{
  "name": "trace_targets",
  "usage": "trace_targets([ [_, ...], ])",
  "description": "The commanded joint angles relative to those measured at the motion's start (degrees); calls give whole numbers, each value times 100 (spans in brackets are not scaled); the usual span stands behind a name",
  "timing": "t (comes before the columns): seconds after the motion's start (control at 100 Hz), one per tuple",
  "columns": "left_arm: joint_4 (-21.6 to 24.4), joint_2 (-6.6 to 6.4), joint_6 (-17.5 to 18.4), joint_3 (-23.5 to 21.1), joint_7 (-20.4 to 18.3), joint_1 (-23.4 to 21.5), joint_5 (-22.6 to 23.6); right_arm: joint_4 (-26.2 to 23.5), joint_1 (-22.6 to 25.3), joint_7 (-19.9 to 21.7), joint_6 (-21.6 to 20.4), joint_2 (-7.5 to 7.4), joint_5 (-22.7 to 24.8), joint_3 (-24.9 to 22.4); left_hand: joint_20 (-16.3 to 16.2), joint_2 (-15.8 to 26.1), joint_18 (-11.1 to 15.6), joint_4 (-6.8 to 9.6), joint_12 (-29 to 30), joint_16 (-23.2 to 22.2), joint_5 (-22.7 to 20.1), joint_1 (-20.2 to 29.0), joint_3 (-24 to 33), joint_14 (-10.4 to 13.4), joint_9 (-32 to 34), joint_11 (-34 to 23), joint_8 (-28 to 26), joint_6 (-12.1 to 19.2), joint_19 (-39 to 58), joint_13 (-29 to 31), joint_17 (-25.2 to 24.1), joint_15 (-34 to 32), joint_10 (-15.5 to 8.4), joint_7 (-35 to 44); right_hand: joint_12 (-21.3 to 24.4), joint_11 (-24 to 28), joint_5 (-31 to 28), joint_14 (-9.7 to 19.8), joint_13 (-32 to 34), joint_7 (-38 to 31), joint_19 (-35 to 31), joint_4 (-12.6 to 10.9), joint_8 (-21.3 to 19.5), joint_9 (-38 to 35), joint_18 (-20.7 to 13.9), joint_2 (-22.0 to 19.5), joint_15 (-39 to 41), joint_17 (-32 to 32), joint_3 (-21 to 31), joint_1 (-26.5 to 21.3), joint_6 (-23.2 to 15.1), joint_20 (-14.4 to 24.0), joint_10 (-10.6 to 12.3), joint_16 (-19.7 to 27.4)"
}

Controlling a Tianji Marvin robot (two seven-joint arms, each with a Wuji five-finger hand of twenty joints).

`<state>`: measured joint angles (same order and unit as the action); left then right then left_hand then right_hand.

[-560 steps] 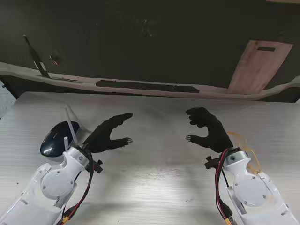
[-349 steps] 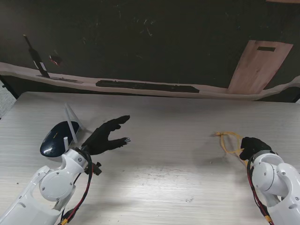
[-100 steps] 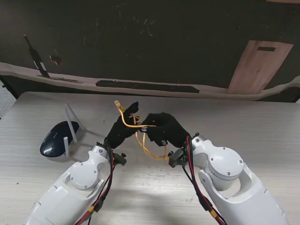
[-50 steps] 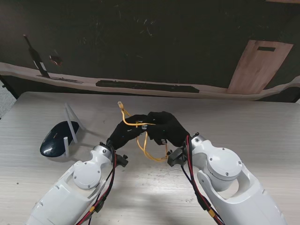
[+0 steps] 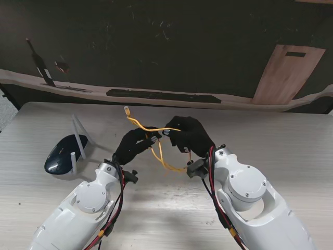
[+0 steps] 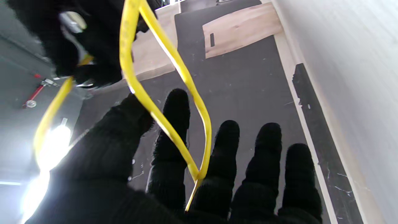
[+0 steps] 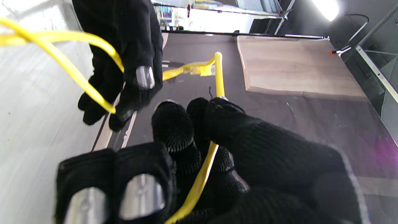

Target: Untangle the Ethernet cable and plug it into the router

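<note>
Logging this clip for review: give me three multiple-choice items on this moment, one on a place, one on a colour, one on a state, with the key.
1. Where is the router?
A. on the robot's left of both hands
B. between the hands
C. on the far right

2. What colour is the Ethernet cable?
A. blue
B. yellow
C. grey

3. What is the right hand doing?
A. resting flat on the table
B. open, holding nothing
C. shut on the cable

Key: 1 A, the router lies left of the left hand. 2 B, yellow in all views. 3 C, the right wrist view shows fingers pinching it.
</note>
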<state>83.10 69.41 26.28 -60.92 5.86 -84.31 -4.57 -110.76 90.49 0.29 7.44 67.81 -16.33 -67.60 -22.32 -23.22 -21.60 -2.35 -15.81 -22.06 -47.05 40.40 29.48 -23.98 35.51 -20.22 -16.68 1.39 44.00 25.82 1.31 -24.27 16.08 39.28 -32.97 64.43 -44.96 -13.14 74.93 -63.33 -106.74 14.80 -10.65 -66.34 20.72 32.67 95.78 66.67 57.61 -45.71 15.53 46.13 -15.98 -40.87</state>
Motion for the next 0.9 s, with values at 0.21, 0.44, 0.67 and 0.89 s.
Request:
trace_targets([
  [0.21, -103, -14, 153, 81, -113, 53, -33, 181, -55, -215, -54, 87, 302, -28, -20, -226, -48, -293, -70, -57, -720, -22, 160, 304, -337, 67, 728, 228, -33, -114, -100, 21, -469, -2, -38, 671, -111, 684, -15, -242, -1324, -79, -58, -721, -1067, -3, 505, 260, 185, 53, -158, -33, -1053, -80],
  [0.44, -75, 20, 96, 131, -86, 51, -176, 313, -110, -329, 59, 122, 368, -59, -154, -154, -89, -234, -192, 0, -450, -509, 835, 516, 534, -223, 274, -669, 216, 524, 207, -110, -786, -710, -34, 667, -103, 674, -15, -249, -1324, -71, -46, -719, -1053, -13, 497, 256, 194, 56, -154, -48, -1050, -79],
  [0.67, 118, 47, -830, 95, 436, -36, 799, 264, -40, -182, 162, 94, 227, -147, -159, 395, -16, 27, 19, 55, 810, -516, 500, 378, -710, 217, 434, -1266, 241, 29, -3, -36, -493, -2181, -31, 658, -95, 661, -14, -247, -1324, -75, -38, -703, -1028, -32, 490, 253, 158, 34, -147, -75, -1067, -71],
  [0.89, 215, -2, -1831, 149, 544, -25, 1538, 37, 121, 254, 513, 22, -272, -465, -130, 737, 57, 114, 31, 33, 984, -270, -176, 297, -1089, 201, 480, -1416, 221, -350, -180, 28, -376, -2358, -99, 886, -293, 1033, 2, -431, -1324, -49, -257, -1166, -856, -66, 549, 240, 77, 232, 213, -12, -984, -157],
])
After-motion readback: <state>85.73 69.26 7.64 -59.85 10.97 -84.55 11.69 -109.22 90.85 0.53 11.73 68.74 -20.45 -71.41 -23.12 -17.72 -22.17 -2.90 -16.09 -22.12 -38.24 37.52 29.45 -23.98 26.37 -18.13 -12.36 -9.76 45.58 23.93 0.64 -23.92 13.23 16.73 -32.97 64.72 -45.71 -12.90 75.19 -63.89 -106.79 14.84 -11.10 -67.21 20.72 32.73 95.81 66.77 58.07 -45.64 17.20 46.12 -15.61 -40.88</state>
